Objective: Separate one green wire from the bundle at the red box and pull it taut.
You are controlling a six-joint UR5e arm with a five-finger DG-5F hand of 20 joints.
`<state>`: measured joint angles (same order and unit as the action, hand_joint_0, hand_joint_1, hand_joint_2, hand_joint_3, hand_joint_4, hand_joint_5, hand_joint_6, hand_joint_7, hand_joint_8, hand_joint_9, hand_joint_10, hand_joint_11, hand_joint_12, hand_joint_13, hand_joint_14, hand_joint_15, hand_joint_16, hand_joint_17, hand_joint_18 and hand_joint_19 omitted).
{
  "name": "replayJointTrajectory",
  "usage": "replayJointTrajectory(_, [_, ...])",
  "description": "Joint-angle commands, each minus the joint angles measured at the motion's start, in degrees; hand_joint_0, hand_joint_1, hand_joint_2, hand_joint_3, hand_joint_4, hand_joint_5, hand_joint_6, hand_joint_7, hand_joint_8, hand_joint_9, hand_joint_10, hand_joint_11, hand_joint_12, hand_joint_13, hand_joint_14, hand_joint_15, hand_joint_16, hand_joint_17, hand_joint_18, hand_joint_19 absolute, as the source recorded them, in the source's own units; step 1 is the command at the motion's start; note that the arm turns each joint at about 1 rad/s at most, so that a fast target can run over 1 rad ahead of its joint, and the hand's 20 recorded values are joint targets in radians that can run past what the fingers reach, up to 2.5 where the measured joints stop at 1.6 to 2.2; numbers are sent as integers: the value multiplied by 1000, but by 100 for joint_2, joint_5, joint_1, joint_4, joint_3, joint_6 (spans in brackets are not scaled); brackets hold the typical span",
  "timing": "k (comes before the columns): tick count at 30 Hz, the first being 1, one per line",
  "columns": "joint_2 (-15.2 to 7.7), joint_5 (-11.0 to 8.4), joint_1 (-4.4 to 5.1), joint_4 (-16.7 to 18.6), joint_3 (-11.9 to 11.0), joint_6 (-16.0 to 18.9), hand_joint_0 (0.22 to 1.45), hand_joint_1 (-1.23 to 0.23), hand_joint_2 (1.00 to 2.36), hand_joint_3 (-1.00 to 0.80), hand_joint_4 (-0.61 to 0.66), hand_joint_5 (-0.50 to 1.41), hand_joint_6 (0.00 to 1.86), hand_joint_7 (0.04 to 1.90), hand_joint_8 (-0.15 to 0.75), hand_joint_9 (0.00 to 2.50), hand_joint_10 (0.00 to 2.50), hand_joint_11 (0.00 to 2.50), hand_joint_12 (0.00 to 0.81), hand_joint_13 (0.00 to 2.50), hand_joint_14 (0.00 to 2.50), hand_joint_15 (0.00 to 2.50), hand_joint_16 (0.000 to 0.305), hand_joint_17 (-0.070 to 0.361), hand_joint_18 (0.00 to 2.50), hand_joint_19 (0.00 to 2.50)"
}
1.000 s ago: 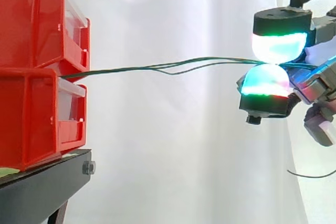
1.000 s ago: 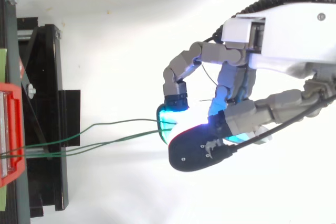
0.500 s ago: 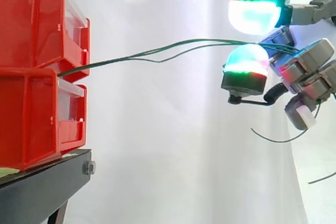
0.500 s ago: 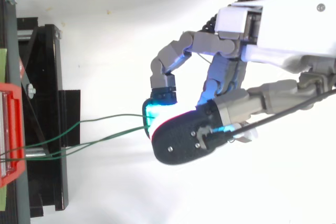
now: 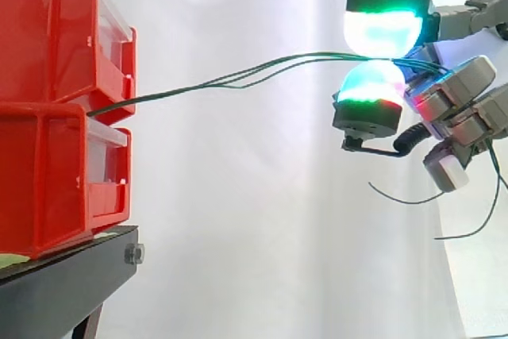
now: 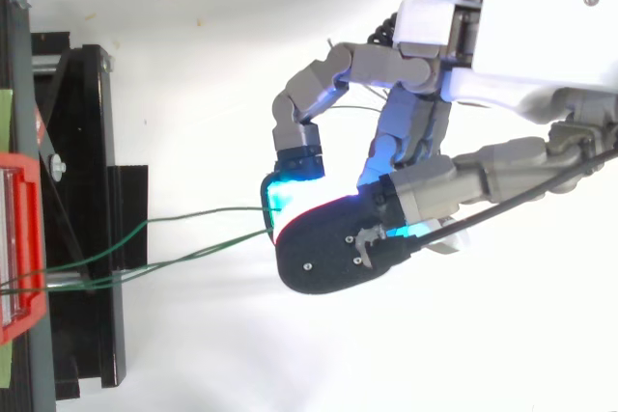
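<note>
Two red bins are stacked at the left, an upper one [image 5: 48,37] and a lower one [image 5: 48,184]. Thin green wires [image 5: 238,78] leave the gap between them and rise rightward in a slack curve. My hand [image 5: 460,93] hovers at the upper right, well clear of the bins, with two glowing fingertips [image 5: 383,31] pressed together on the wires. More than one strand runs into that pinch. From above, the wires [image 6: 203,211] fan out from the red bin [image 6: 19,238] toward the hand [image 6: 415,132]. Loose wire ends [image 5: 397,198] dangle below the hand.
The bins rest on a black stand [image 5: 71,283] whose frame [image 6: 87,190] juts toward the hand. A white curtain hangs behind, and open space lies between stand and hand.
The hand rose and moved toward the bins over the last second. Half a second ago its pads stood apart with the wires between them; now they are pressed together on the wires.
</note>
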<state>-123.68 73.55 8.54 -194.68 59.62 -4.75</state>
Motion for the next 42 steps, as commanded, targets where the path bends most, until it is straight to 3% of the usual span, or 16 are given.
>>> replayJointTrajectory(1, [1, -7, 7, 0, -3, 0, 615, -663, 1008, -421, 155, -207, 887, 1079, 263, 1334, 12, 1648, 309, 1455, 26, 1359, 55, 125, 911, 632])
replayJointTrajectory(9, [1, -25, 34, 0, 5, 0, 604, -620, 1004, -460, 154, -207, 882, 1062, 263, 1343, 12, 1656, 311, 1467, 25, 1355, 55, 125, 918, 629])
replayJointTrajectory(24, [-7, -33, 60, 97, 49, 26, 683, -824, 1024, -217, 65, -226, 902, 1111, 259, 1271, 8, 1697, 315, 1442, 26, 1355, 55, 123, 928, 609])
replayJointTrajectory(29, [-7, -33, 60, 132, 58, 26, 738, -851, 1016, -332, 106, -225, 901, 1096, 255, 1262, 8, 1679, 311, 1437, 26, 1350, 53, 119, 932, 598])
replayJointTrajectory(31, [-7, -33, 60, 194, 93, 26, 753, -860, 1001, -485, 124, -222, 901, 1073, 261, 1289, 8, 1677, 308, 1442, 27, 1354, 52, 117, 945, 594])
replayJointTrajectory(42, [-7, -42, 51, 352, 164, 62, 527, -757, 1000, -500, 157, -214, 889, 1051, 284, 1333, 8, 1671, 333, 1475, 24, 1363, 57, 128, 972, 624])
